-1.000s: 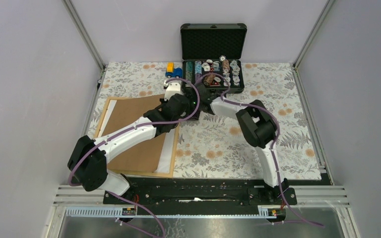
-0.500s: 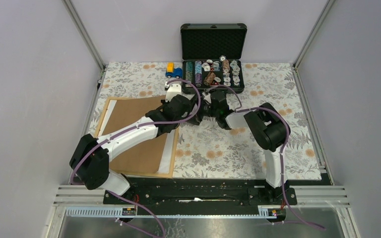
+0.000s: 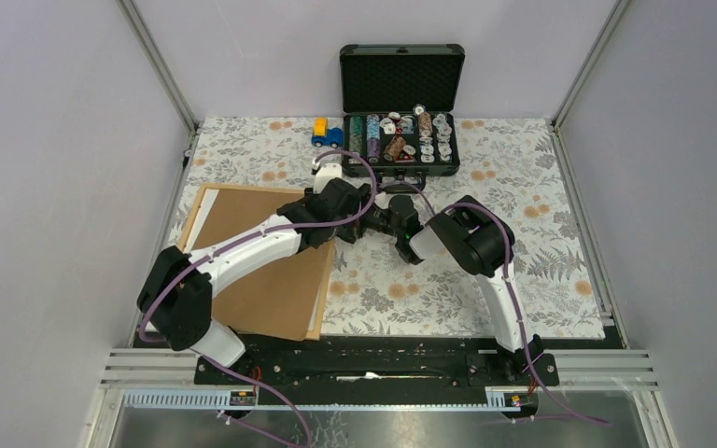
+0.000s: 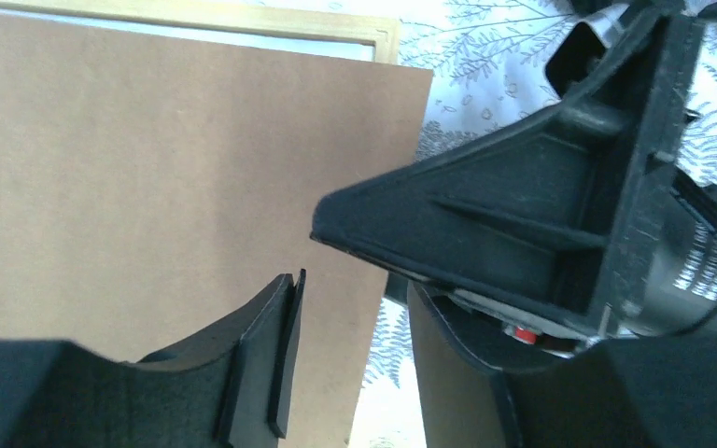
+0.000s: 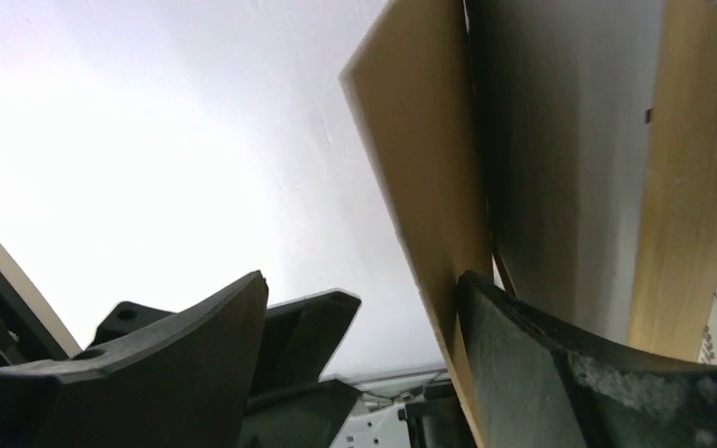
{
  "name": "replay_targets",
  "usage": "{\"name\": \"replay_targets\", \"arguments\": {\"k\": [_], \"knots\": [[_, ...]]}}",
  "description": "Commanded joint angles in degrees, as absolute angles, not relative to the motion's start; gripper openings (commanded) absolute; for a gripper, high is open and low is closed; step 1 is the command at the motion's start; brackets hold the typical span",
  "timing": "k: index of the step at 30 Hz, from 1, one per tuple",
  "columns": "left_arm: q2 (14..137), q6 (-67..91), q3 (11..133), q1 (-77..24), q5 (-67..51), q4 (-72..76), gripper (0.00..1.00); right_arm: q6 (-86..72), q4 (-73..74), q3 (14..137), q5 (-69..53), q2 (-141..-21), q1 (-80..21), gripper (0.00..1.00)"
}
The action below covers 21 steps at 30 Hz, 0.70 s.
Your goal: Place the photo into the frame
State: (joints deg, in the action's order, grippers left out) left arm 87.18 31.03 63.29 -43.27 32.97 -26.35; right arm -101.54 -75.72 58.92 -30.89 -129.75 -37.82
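Two layers sit at the left of the table point(image 3: 448, 280). The frame point(image 3: 243, 188) lies there with a brown backing board point(image 3: 261, 280) on top, skewed against the rails, its near right corner past the rail. Skewed like this it cannot seat; in our judgement, pressing it down would jam or bow it.

We see no printed face of the photo anywhere. A white strip point(image 3: 198, 218) shows inside the frame along the board's left edge. It is possibly the photo's border, which would put the photo under the board. If so, dragging the board could shift or crease it.

The left hand point(image 4: 350, 317) hovers over the board's right edge with its fingers apart and nothing between them.

The right hand point(image 5: 364, 280) is just beside it, jaws wide and gripping nothing. The board's thin edge runs down to the inner face of one finger, with a pale sheet and a wood rail behind it. With neither hand clamped, the board could slide off or fall back crooked. A finger could also wedge under the wrong layer and lift the pale sheet too. The hands are crowded, so a small sideways move risks a knock or a snagged cable.

Further right and back, the open black case point(image 3: 401, 140) and a toy truck point(image 3: 326, 133) stand close behind the work.

Hidden or hard to make out:
- From above, the arms cover both sets of fingertips and the frame's far right corner.
- We cannot tell whether the pale sheet is photo, mat or glazing.
- We cannot tell whether the board's edge rests on the right finger or only passes it.
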Motion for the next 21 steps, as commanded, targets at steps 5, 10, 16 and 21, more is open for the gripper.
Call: {"name": "replay_targets", "arguments": {"k": [5,10,16,21], "knots": [[79.91,34.73,67.77,-42.18,15.43,-29.5,0.71,-101.79,-80.32,63.75,-31.9,-133.25,-38.94,0.78],[75.24,30.52,72.05,-33.63,4.58,-38.0,0.96,-96.57,-73.68,66.29,-34.96,-134.06,-38.95,0.75],[78.14,23.85,77.08,-4.52,-2.79,-41.2,0.98,-86.08,-57.47,69.21,-39.24,-132.34,-38.59,0.64],[85.3,22.66,72.54,13.99,-2.1,-30.94,0.99,-74.91,-39.9,73.3,-42.5,-131.51,-38.23,0.58]]}}
